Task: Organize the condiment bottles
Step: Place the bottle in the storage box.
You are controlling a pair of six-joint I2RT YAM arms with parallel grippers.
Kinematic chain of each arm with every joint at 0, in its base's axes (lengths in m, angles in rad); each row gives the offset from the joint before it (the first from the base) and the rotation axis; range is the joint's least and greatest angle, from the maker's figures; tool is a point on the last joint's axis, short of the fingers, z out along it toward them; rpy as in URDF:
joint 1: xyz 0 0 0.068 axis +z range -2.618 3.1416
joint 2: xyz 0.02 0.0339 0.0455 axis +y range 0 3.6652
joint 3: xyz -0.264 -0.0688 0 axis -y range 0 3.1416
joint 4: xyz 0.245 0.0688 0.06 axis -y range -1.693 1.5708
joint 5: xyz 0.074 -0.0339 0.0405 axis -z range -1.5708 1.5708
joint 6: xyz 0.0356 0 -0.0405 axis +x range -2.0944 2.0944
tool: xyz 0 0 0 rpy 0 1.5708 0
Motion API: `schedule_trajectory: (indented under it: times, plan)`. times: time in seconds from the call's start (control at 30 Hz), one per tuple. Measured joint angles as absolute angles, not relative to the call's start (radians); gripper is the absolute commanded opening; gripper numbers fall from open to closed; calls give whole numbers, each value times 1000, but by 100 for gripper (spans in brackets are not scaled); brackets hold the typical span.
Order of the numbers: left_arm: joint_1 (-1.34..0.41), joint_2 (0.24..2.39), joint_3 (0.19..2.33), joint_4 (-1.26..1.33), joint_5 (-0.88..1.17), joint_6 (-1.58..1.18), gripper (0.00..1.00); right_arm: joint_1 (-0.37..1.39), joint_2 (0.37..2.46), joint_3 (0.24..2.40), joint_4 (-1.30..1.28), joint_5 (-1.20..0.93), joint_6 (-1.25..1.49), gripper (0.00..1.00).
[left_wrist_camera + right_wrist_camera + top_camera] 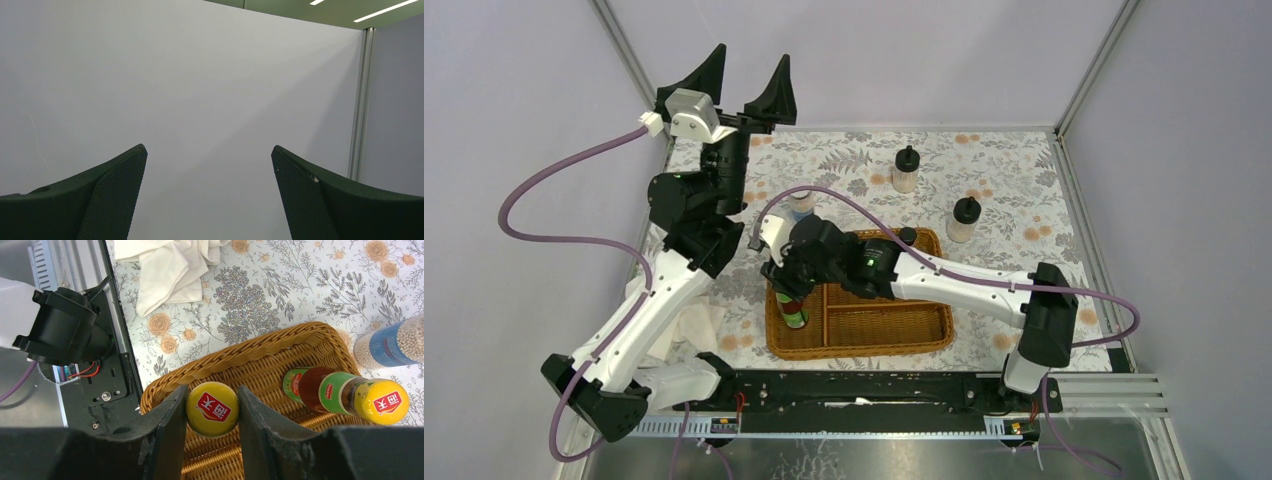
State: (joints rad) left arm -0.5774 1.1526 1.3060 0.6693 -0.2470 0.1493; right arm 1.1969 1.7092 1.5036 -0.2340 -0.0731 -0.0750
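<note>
The right gripper (212, 390) is clamped on the cap of a yellow-capped bottle (212, 410), 1 finger pressed to each side. The bottle hangs tilted from the gripper, over the left compartment of the wicker basket (240, 357). From above, the right arm covers the cap and only the green-and-red lower body shows. A second yellow-capped bottle (345, 395) is in the basket just to the right of the gripper in the wrist view. Whether it touches the held bottle cannot be told, and the overhead view hides it under the arm. Beyond that bottle, outside the rim, a blue-white shaker (395, 342) is cut off by the frame edge, its lid out of sight. Overhead, only a sliver of it shows behind the wrist and purple cable (844, 205). A cream jar (907, 168) and another cream jar (964, 220), each with a black knobbed lid, stand well beyond the gripper on the floral table (1014, 200). A crumpled white cloth (170, 265) lies outside the basket on the gripper's near-left side. The left gripper (752, 55) is raised high with its fingers wide apart, holding nothing. Its own camera shows only a blank wall (210, 75).
</note>
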Motion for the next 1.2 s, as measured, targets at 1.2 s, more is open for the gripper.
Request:
schedule_trajectory:
  times: [1.2]
  plan:
    - [-566,1077,1140,770,-252,157,99,1100,1750,1456,-146,-127,-78,0]
